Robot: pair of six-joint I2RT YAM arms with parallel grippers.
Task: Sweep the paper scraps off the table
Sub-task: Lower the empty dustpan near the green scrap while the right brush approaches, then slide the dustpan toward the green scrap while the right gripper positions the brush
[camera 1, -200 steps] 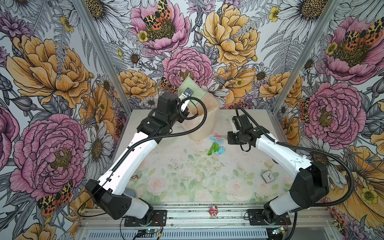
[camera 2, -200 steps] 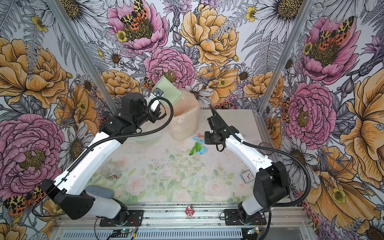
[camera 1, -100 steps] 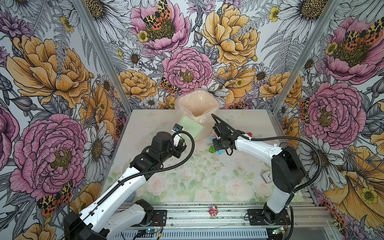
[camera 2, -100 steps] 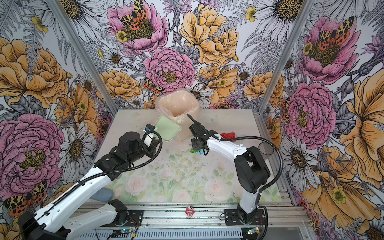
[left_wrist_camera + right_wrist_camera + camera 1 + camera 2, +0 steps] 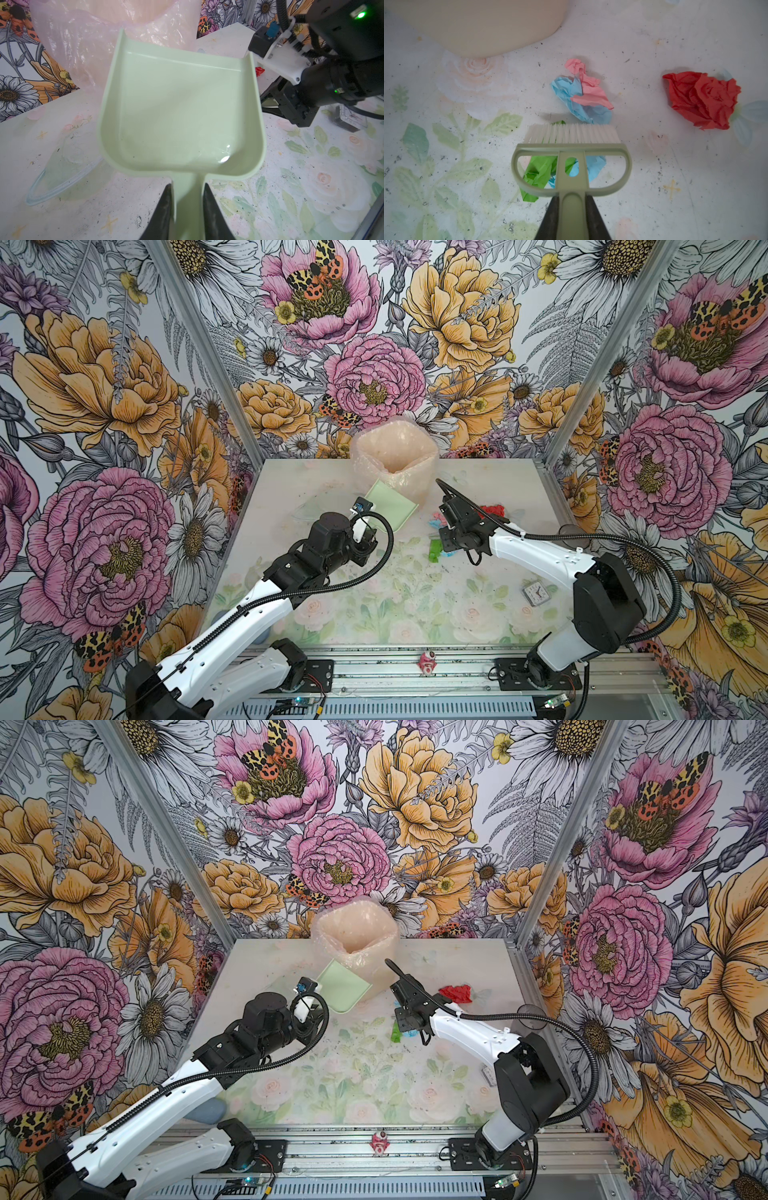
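Crumpled paper scraps [image 5: 583, 93], white-bristled plastic brush [image 5: 571, 136]

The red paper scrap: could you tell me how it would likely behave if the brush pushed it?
The red paper scrap is loosely crumpled, so probably very light and apt to slide or tumble. Its irregular shape suggests it won't roll far. Bristles of the brush may flex over it.

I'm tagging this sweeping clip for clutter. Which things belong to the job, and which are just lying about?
Job: red scrap, pink scrap, blue scrap, green scrap; brush in the right claw; dustpan in the left claw; lined bin; table.

Lying about: small clock; figurine on the front rail; clear plastic piece on the table.
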